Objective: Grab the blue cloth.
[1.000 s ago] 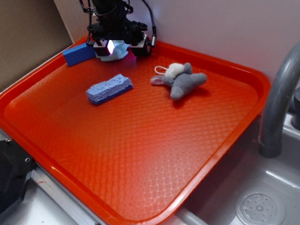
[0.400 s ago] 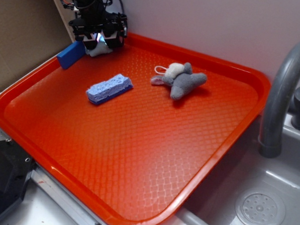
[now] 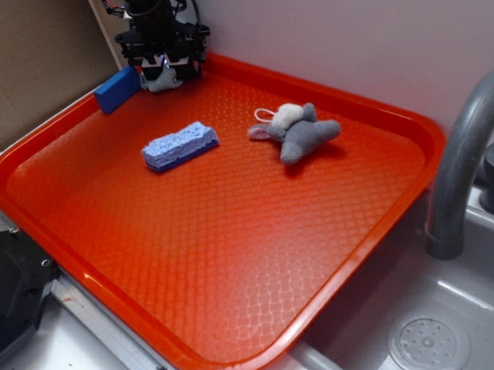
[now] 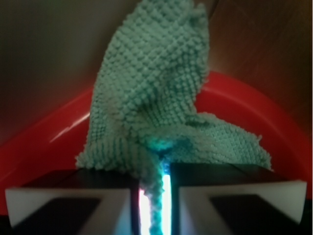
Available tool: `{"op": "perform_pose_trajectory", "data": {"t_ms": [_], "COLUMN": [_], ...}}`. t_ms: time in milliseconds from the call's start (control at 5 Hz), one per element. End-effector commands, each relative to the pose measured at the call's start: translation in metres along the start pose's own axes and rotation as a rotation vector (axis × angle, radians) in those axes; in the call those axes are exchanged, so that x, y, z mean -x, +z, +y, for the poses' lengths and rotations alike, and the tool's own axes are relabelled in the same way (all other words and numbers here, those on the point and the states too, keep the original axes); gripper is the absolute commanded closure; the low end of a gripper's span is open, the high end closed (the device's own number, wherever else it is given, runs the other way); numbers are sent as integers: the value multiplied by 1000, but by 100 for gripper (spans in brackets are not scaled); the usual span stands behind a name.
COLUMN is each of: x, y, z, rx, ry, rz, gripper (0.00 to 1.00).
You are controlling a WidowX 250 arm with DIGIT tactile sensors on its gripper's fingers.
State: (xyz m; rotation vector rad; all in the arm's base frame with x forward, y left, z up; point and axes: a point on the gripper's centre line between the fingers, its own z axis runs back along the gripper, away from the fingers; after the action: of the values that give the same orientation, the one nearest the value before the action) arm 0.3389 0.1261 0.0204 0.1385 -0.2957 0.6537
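as far as i can judge from the wrist view, the grab is made: my gripper (image 4: 155,196) has its pads nearly together with a fold of the blue cloth (image 4: 156,93) pinched in the narrow gap, the rest bunched ahead of them. exterior view, near to far: light blue sponge (image 3: 180,145), grey plush toy (image 3: 298,131), then dark blue block (image 3: 116,89) just beside the gripper (image 3: 163,68) at the tray (image 3: 225,315) far corner. cloth (image 3: 164,81) hangs low there; whether it touches the tray, cannot tell. left to do: lift clear.
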Motion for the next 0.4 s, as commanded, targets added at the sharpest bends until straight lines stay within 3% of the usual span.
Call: {"op": "perform_pose_trajectory", "data": {"t_ms": [0, 200], "x": [10, 51], "y": [72, 140], "z": [3, 4], "rx": [23, 167], "ry": [-62, -236], "rz": [100, 167], "gripper": [100, 100]}}
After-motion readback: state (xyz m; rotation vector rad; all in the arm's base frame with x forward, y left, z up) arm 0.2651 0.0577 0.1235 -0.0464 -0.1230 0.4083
